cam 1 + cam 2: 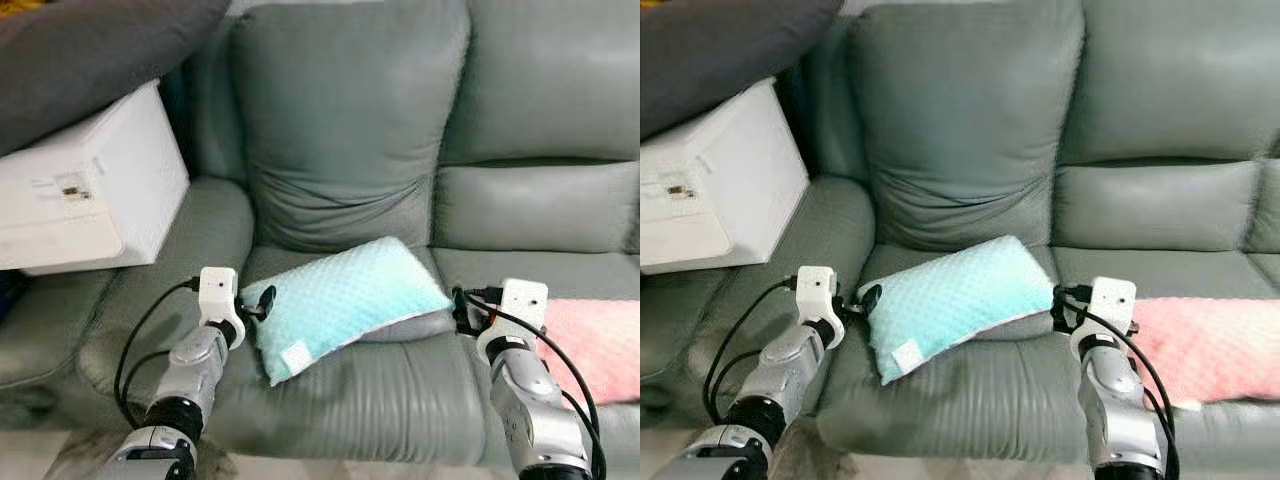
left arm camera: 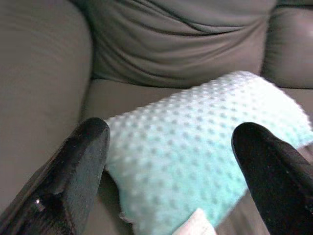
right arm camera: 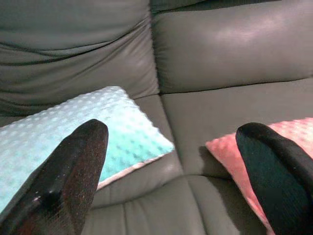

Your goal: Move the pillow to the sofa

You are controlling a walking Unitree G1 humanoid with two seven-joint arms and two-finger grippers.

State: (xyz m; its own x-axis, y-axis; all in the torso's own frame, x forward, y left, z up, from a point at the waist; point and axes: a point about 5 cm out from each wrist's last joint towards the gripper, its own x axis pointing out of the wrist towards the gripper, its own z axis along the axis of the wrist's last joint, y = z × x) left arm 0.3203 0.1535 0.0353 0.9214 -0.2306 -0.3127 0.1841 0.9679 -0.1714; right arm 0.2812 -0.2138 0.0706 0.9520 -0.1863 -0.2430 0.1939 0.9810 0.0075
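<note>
A mint-green dotted pillow (image 1: 345,299) lies flat on the grey sofa seat (image 1: 400,390), a white tag at its near corner. My left gripper (image 1: 258,302) sits at the pillow's left edge, open, and the pillow (image 2: 195,156) shows between its two black fingers (image 2: 78,171). My right gripper (image 1: 462,310) is just off the pillow's right corner, open, with nothing between its fingers (image 3: 73,176); it looks over the pillow's corner (image 3: 98,132) and the seat seam.
A pink dotted pillow (image 1: 600,345) lies on the seat to the right. A grey back cushion (image 1: 345,120) stands behind the mint pillow. A white box (image 1: 90,190) rests on the sofa's left arm, under a dark grey cushion (image 1: 90,50).
</note>
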